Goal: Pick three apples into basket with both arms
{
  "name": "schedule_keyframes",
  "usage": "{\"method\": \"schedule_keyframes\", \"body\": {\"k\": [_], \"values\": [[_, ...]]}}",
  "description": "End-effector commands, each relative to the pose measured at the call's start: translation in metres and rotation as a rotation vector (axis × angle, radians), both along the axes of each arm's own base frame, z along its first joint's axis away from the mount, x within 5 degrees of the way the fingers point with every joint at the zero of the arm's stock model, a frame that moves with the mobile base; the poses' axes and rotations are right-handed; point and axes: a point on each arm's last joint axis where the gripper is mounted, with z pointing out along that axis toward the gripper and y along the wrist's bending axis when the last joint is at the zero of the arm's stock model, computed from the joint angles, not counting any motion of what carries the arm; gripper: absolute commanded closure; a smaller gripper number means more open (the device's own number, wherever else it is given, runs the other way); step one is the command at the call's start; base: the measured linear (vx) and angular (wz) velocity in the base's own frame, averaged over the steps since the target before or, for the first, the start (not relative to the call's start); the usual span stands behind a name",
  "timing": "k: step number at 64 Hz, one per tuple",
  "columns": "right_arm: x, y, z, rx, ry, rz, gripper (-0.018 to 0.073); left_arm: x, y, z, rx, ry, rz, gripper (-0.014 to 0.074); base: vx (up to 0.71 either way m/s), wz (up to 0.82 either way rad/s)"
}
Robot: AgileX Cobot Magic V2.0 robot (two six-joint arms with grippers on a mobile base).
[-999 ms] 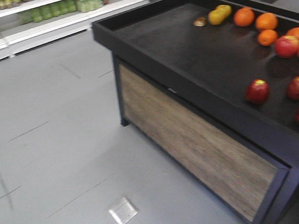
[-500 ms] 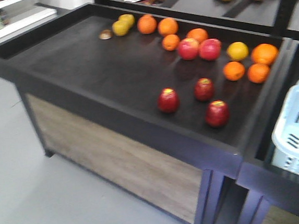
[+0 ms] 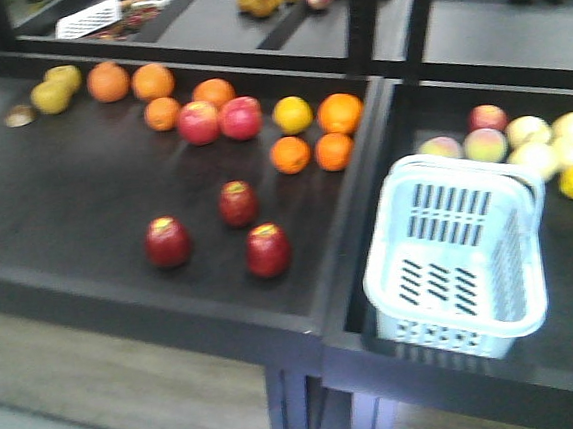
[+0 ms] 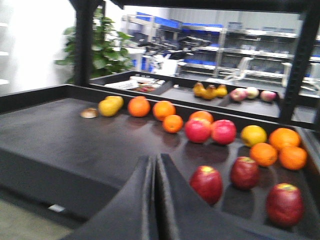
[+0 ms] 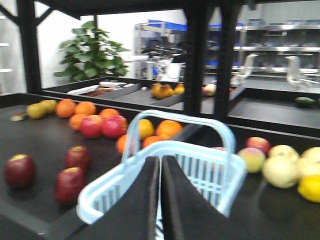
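Left fingers (image 4: 140, 200): pressed together, empty, pointing toward apples (image 4: 206, 183).
Right fingers (image 5: 147, 200): pressed together, empty, facing basket (image 5: 210, 152).
Apples: three dark red ones in front, left worktop (image 3: 64, 194).
Basket: adjoining worktop, right of them.
Hidden: arms cut off.

This looks like the fruit section of a shop. Loose fruit lies grouped by kind on a low black desk (image 3: 86, 212) with a raised rim and a wood-look front panel (image 3: 110, 375): dark red apples (image 3: 237, 203), oranges (image 3: 339, 113) and yellow-green fruit (image 3: 55, 92). A neighbouring desk (image 3: 571, 250) carries pale fruit (image 3: 530, 131) and a pale blue slotted shopping basket (image 3: 447, 210) with a hoop handle. More fruit stands fill the rows behind, between black posts (image 5: 200, 60). A leafy plant (image 5: 87, 55) stands by a white wall. Far back, blurred metal racks with blue boxes (image 4: 205, 26) look more like a storeroom or lab.
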Motion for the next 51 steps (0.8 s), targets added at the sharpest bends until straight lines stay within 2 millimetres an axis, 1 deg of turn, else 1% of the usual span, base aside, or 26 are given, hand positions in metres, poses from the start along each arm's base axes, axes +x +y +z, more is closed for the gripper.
{"method": "schedule_keyframes", "body": {"k": [1, 29, 39, 51], "values": [[-0.0011, 0.0003, 0.0024, 0.003, -0.071, 0.004, 0.0568, -0.0015, 0.0001, 0.0068, -0.009, -0.086, 0.001, 0.0603, 0.16, -0.60], [-0.0011, 0.0003, 0.0024, 0.003, -0.071, 0.004, 0.0568, -0.0015, 0.0001, 0.0068, -0.009, -0.086, 0.001, 0.0603, 0.14, -0.55], [-0.0011, 0.0003, 0.0024, 0.003, -0.071, 0.004, 0.0568, -0.0015, 0.0001, 0.0068, -0.009, -0.086, 0.001, 0.0603, 0.10, -0.35], [-0.0011, 0.0003, 0.0024, 0.003, -0.071, 0.004, 0.0568, -0.0015, 0.0001, 0.0068, -0.009, -0.086, 0.001, 0.0603, 0.09, -0.20]]}}
